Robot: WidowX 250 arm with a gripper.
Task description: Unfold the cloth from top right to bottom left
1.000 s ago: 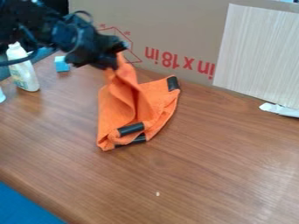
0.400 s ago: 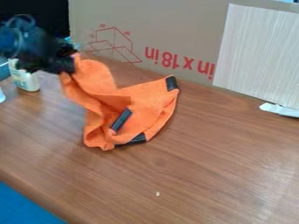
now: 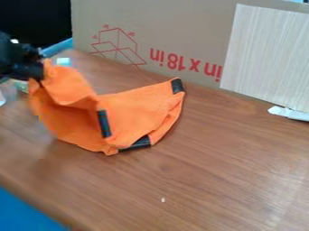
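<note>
At the left edge of the view, the black gripper [image 3: 39,72] is shut on the upper left part of the orange cloth [image 3: 136,106] and holds it above the table. From there the cloth slopes down to the right, its left part raised and bulging. Its right part rests on the wooden table. Black patches mark the cloth: one at the right corner, one at the bottom edge and one on the fold near the middle.
A large cardboard box [image 3: 175,27] stands along the back, with a pale striped panel [image 3: 269,54] against its right side. White crumpled material [image 3: 289,113] lies below the panel. A light blue block [image 3: 63,61] and a partly hidden bottle [image 3: 21,85] are behind the gripper.
The gripper has moved left and slightly down, pulling the held part of the cloth with it. The cloth has spread out leftward, and its middle black patch has shifted left and turned more upright.
</note>
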